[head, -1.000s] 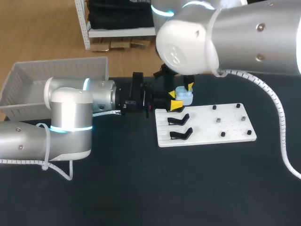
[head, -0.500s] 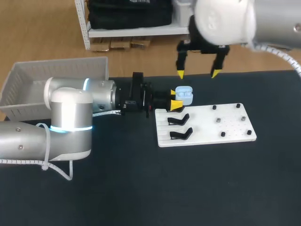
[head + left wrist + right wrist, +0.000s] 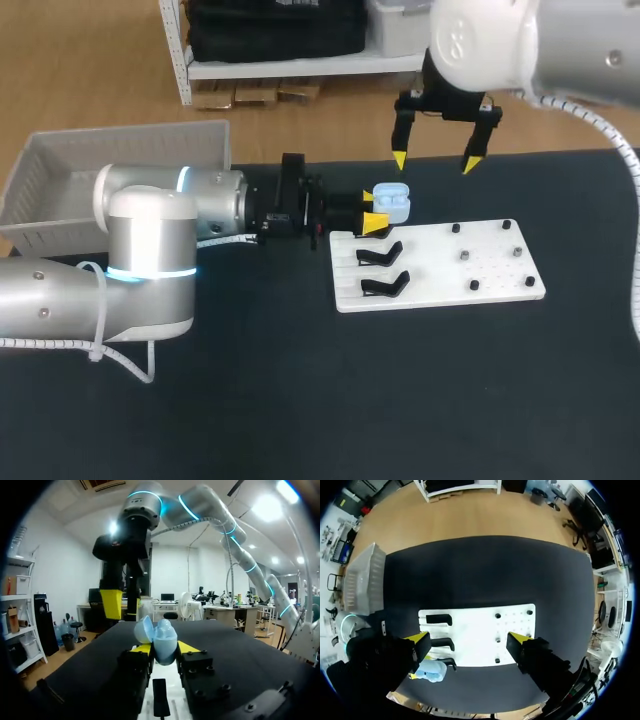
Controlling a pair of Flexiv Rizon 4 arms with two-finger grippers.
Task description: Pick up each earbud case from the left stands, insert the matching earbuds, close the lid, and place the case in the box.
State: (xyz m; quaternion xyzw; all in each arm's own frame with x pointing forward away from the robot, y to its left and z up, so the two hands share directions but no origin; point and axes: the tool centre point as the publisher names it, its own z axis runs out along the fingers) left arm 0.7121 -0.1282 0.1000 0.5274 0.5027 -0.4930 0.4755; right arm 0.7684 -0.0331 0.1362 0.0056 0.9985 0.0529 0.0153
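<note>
A light blue earbud case with its lid up is held just beyond the back left corner of the white stand board. My left gripper is shut on it from both sides. In the left wrist view the case sits between the yellow tips of my left gripper, lid tilted back. My right gripper hangs open above and behind the case, apart from it. It also shows as the right gripper behind the case. In the right wrist view my right gripper is wide open, high over the board and the case.
Three empty black stands sit on the board's left half, and several small pegs on its right half. A white basket stands at the table's back left. The dark table stretches out in front of the board.
My right gripper has let go at the case, opened wide, and moved back and to the right. The left gripper still holds the case in the same place.
</note>
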